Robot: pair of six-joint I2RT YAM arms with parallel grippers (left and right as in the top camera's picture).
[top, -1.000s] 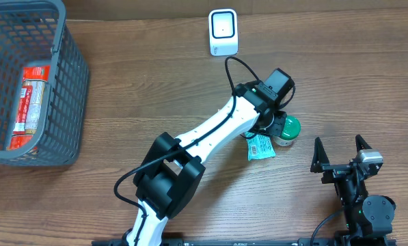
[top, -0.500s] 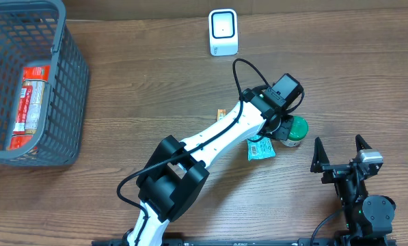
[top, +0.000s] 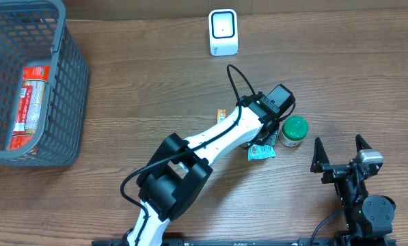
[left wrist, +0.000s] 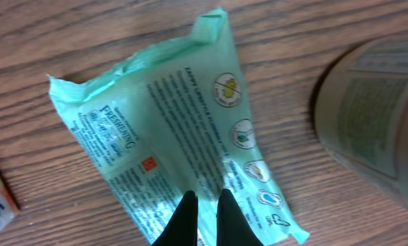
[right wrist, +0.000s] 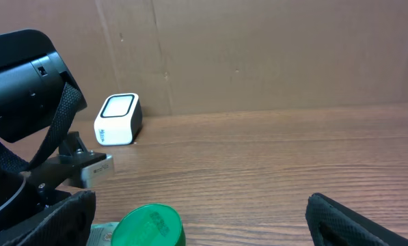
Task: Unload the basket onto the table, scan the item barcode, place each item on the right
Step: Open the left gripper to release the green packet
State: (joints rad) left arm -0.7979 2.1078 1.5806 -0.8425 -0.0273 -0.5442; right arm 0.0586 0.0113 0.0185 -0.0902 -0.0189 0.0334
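**Left gripper** [left wrist: 204, 217]: the arm is reaching across the wooden table [top: 121, 116] and is hanging directly over the green wipes packet [left wrist: 183, 130]. Its two fingers [left wrist: 186, 215] are pressing almost together, with only a thin slit between the tips. The tips are overlapping the packet's printed face. Whether they are pinching any film cannot be told.

**Green wipes packet** [top: 262, 152]: it is lying flat, printed back upward, well apart from the white barcode scanner [top: 223, 32], on the robot's side of it and offset to the right.

**Green-lidded jar** [top: 294, 130]: it is standing upright just beside the packet, also on the robot's side of the scanner and further right than the packet.

**Small orange sachet** [top: 221, 115]: it is lying almost straight toward the robot from the scanner, partly under the left arm.

**Right gripper** [top: 338, 147]: its jaws are standing spread wide, holding nothing. It is sitting further from the scanner than the jar, at the near right.

**Grey mesh basket** [top: 70, 75]: it is sitting far left of the scanner and is holding a red package [top: 29, 102].
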